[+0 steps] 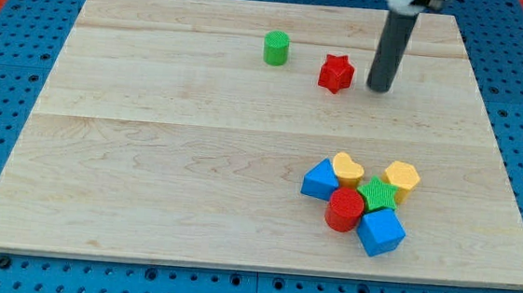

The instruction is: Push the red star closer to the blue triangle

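Note:
The red star lies near the view's top, right of centre. My tip stands just to the star's right, a small gap apart. The blue triangle lies at the left edge of a cluster of blocks toward the view's bottom right, well below the star.
A green cylinder stands left of the star. The cluster holds a yellow heart, a yellow hexagon, a green block, a red cylinder and a blue cube. The wooden board ends near the view's bottom.

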